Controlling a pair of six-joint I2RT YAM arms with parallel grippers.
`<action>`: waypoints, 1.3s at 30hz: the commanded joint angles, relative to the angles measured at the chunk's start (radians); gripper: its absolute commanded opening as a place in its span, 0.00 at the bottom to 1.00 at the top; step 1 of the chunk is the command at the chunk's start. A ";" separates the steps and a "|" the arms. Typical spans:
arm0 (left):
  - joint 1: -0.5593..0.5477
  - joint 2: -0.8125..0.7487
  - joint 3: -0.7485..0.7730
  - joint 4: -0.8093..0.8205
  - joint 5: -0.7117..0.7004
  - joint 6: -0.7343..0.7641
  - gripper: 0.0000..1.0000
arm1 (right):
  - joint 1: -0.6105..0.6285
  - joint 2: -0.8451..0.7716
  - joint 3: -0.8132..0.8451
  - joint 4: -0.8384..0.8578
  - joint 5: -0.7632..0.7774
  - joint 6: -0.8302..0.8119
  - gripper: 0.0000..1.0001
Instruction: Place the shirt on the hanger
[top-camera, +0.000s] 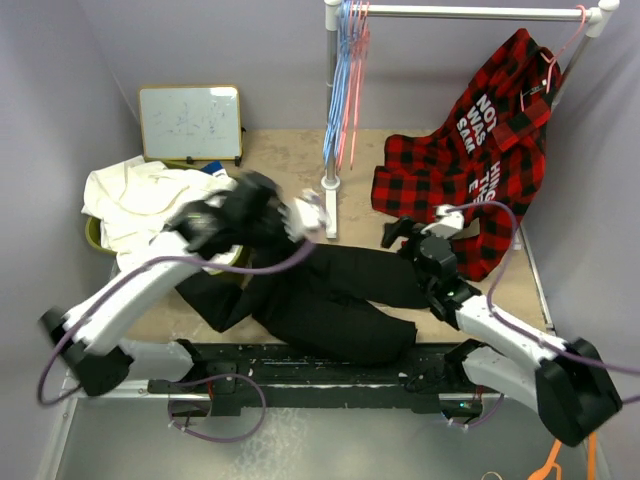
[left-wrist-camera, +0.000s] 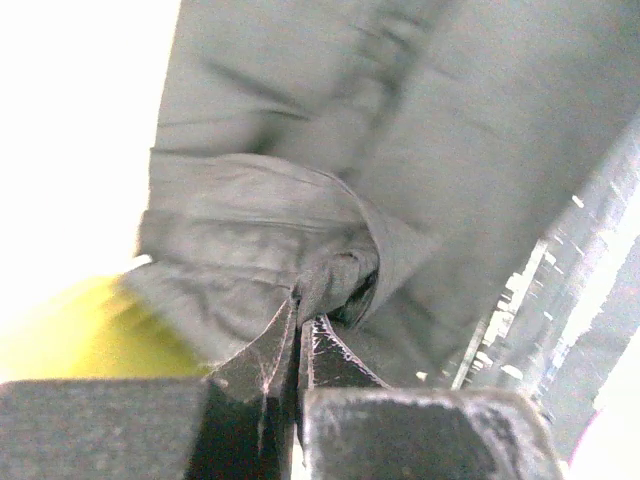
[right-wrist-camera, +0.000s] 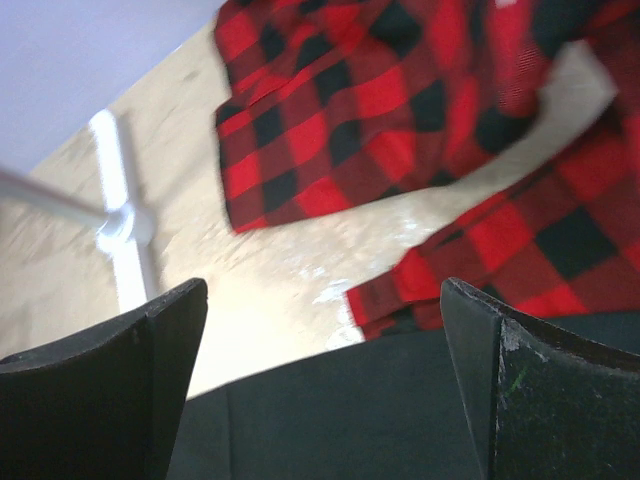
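The black shirt (top-camera: 330, 295) lies crumpled across the near middle of the table. My left gripper (top-camera: 262, 232) is over its left part, blurred in the top view. In the left wrist view that gripper (left-wrist-camera: 303, 318) is shut on a bunched fold of the shirt (left-wrist-camera: 340, 270). My right gripper (top-camera: 396, 235) stands open at the shirt's right end. Its fingers (right-wrist-camera: 170, 340) are in the air above the shirt's edge (right-wrist-camera: 330, 420) with nothing between them. A thin pink hanger (top-camera: 357, 90) hangs among light-blue ones at the left end of the rail.
A red-and-black plaid shirt (top-camera: 470, 170) hangs from the rail's right end and drapes onto the table (right-wrist-camera: 380, 110). The white rack foot (top-camera: 328, 205) stands mid-table. A white garment (top-camera: 140, 195) fills a yellow-green basket (top-camera: 95, 235) at left, with a whiteboard (top-camera: 190, 122) behind.
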 joint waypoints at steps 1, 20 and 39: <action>0.195 -0.272 0.146 -0.072 0.097 0.089 0.00 | 0.000 0.164 -0.059 0.590 -0.583 -0.352 1.00; 0.277 -0.500 0.135 -0.243 0.031 0.175 0.00 | 0.063 0.959 0.513 1.312 -1.499 -0.062 1.00; 0.323 -0.473 0.165 -0.241 0.062 0.170 0.00 | 0.263 1.187 0.794 1.049 -1.374 -0.232 0.89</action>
